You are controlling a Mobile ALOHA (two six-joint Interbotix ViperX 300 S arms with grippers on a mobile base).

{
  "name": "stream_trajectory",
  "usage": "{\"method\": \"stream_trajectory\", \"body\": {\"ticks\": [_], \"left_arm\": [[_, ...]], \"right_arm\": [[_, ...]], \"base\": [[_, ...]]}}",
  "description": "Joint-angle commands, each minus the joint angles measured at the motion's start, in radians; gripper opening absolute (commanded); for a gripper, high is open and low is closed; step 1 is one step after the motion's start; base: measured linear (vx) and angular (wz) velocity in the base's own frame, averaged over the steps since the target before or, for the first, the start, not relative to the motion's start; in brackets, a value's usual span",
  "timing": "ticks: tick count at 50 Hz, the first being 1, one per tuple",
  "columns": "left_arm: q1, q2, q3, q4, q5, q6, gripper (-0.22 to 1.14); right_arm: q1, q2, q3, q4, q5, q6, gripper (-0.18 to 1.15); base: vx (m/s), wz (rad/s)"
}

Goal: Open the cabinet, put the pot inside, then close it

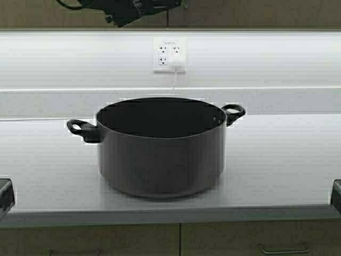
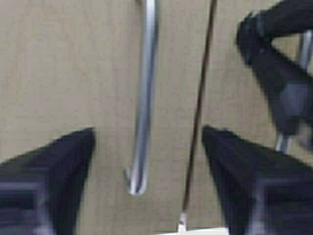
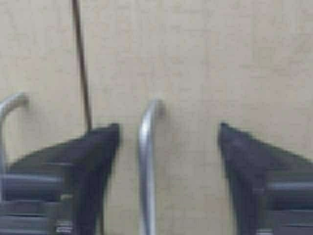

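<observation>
The dark grey pot (image 1: 160, 152) stands empty on the grey counter (image 1: 48, 176), one black loop handle on each side. The tan cabinet (image 1: 256, 13) shows only as a strip along the top, with dark arm parts (image 1: 133, 10) in front of it. My left gripper (image 2: 147, 131) is open, its fingers either side of the left door's silver bar handle (image 2: 144, 98), near the handle's lower end. My right gripper (image 3: 169, 126) is open around the right door's handle (image 3: 146, 166). Both doors are shut; the seam (image 2: 200, 98) runs between them.
A white wall outlet (image 1: 169, 54) with a plug and cord sits behind the pot. Base drawers with horizontal handles (image 1: 282, 249) lie under the counter edge. Black robot parts (image 1: 4, 194) show at both sides. The right gripper's finger (image 2: 279, 73) shows in the left wrist view.
</observation>
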State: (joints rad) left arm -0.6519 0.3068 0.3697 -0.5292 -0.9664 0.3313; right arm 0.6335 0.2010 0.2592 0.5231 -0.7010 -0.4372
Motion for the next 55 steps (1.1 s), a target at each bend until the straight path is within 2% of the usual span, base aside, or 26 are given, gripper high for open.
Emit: {"method": "stream_trajectory", "body": {"ticks": [1, 4, 6, 8, 10, 16, 25, 36, 50, 55], "left_arm": [[0.025, 0.003, -0.046, -0.011, 0.002, -0.002, 0.49], [0.025, 0.009, -0.051, -0.011, 0.005, 0.002, 0.14], [0.025, 0.011, -0.055, -0.011, 0.009, 0.005, -0.05], [0.025, 0.017, -0.061, -0.011, 0.011, 0.006, -0.14], [0.025, 0.014, -0.060, -0.011, 0.018, 0.006, -0.12], [0.020, -0.032, -0.014, -0.006, 0.037, 0.006, 0.09], [-0.011, -0.193, 0.126, 0.014, 0.083, 0.008, 0.02], [0.009, -0.431, 0.282, 0.052, 0.275, 0.018, 0.03], [0.129, -0.660, 0.390, 0.137, 0.558, 0.021, 0.03], [0.170, -0.732, 0.422, 0.153, 0.626, 0.020, 0.03]], "right_arm": [[-0.046, 0.017, -0.074, 0.006, 0.006, 0.002, 0.51], [-0.046, 0.025, -0.077, 0.006, 0.005, 0.003, 0.23], [-0.046, 0.026, -0.077, 0.005, 0.006, 0.003, 0.06], [-0.046, 0.026, -0.077, 0.005, 0.006, 0.005, -0.06], [-0.046, 0.021, -0.075, 0.005, 0.006, 0.005, -0.07], [-0.032, -0.026, -0.026, 0.005, 0.006, 0.003, 0.11], [0.008, -0.186, 0.132, 0.006, 0.043, 0.002, 0.07], [0.003, -0.403, 0.301, 0.003, 0.201, -0.008, 0.07], [-0.104, -0.629, 0.407, -0.015, 0.528, -0.054, 0.07], [-0.160, -0.699, 0.439, -0.038, 0.597, -0.055, 0.07]], "base": [[-0.05, -0.01], [-0.06, -0.03], [-0.06, -0.03], [-0.06, 0.02], [-0.06, 0.03], [-0.05, 0.01], [-0.03, 0.03], [-0.01, 0.01], [-0.05, 0.02], [-0.07, 0.02]]}}
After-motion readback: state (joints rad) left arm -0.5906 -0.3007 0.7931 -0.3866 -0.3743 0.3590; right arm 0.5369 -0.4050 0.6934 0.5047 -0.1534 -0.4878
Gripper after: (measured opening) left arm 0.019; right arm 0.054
